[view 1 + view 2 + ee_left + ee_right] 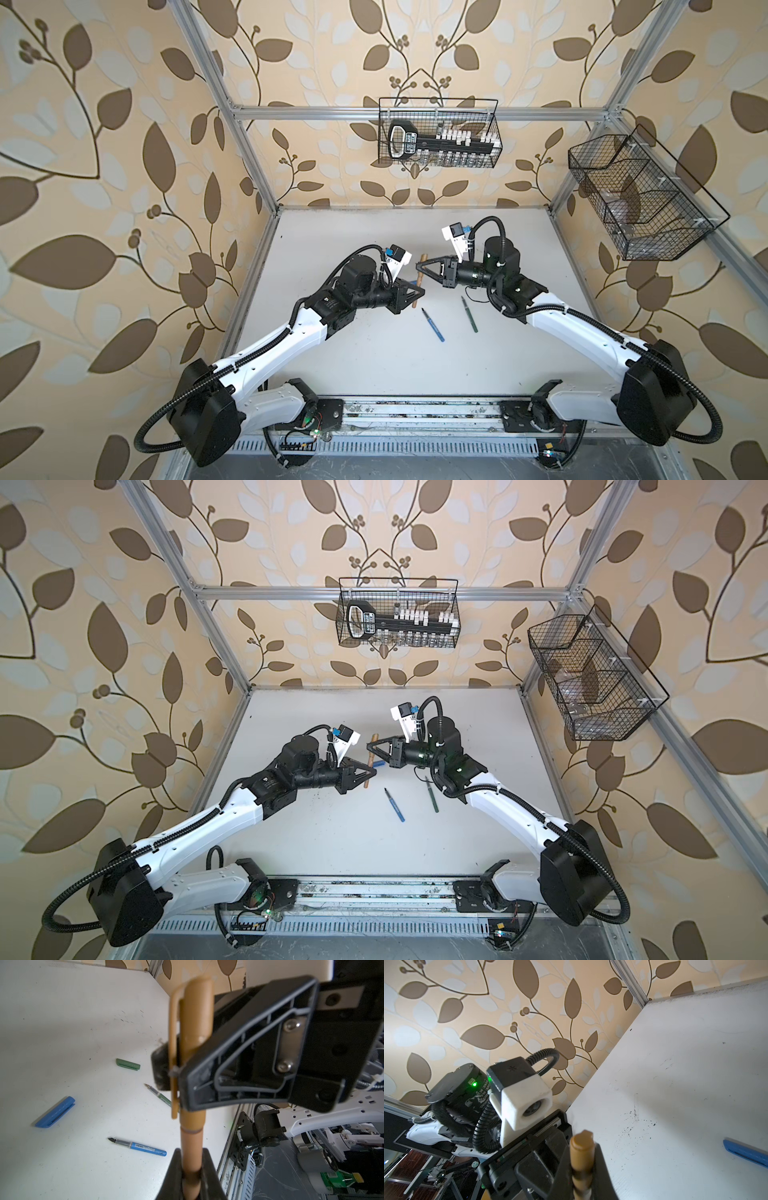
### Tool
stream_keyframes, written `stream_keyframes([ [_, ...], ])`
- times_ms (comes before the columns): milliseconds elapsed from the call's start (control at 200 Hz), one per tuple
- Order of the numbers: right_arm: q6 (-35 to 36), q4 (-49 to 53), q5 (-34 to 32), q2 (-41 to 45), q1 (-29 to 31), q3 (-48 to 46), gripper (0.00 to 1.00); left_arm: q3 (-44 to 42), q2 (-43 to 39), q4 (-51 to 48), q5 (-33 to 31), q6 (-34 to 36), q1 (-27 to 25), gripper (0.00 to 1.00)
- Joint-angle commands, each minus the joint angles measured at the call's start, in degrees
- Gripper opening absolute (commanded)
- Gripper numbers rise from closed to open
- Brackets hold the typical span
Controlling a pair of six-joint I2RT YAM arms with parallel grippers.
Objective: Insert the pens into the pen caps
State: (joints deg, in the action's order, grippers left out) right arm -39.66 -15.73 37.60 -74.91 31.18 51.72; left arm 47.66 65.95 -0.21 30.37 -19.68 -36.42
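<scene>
Tan-brown pen (420,279) is up off the white table (353,249), with its tan-brown cap (424,257) on the top end. Both pincers are clamped tight: the left gripper (419,293) on the bare barrel, the right gripper (419,266) on the cap. Near the tan-brown pen, on the speck-marked tabletop, the blue pen (433,325) and green pen (469,314) lie uncapped, and the blue cap (378,764) and green cap (127,1064) lie loose. Leaf-patterned wallpaper (124,166) and a wire basket (478,120) stand beyond it. Close up, the cap is blurred and the right fingers cover part of it, so I cannot tell whether it is fully on.
</scene>
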Motion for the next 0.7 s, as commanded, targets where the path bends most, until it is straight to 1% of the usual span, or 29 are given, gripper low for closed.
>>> stream_keyframes([
  [0, -0.4, -1.4, 1.4, 0.5, 1.5, -1.6, 0.0, 3.8, -0.5, 2.3, -4.6, 0.8, -0.2, 0.0],
  [85, 0.3, -0.2, 1.9, -0.2, 3.2, -2.1, 0.0, 5.9, -0.8, 2.5, -7.5, 2.5, -0.1, 0.0],
  [155, 0.8, 0.9, 1.5, -0.4, 4.5, -3.3, 0.0, 6.8, -1.1, 4.6, -8.5, 4.0, 0.2, 0.0],
  [265, 0.9, 0.7, 1.0, -0.1, 6.4, -6.5, 0.0, 9.7, -0.4, 6.8, -8.0, 6.4, 2.0, 0.0],
  [390, 0.4, -0.3, 0.4, 0.7, 8.5, -9.8, 0.0, 13.3, 1.2, 9.4, -6.5, 7.1, 5.0, 0.0],
  [490, -0.1, -1.1, -0.6, 1.8, 10.3, -12.0, 0.0, 16.0, 2.6, 10.0, -6.0, 8.2, 6.4, 0.0],
  [615, -1.1, -3.9, -1.9, 1.9, 12.5, -14.3, 0.0, 17.9, 3.5, 9.9, -4.3, 9.4, 7.0, 0.0],
  [695, -1.7, -4.9, -1.4, 1.1, 13.3, -14.6, 0.0, 18.1, 2.8, 9.4, -4.8, 9.8, 7.1, 0.0],
])
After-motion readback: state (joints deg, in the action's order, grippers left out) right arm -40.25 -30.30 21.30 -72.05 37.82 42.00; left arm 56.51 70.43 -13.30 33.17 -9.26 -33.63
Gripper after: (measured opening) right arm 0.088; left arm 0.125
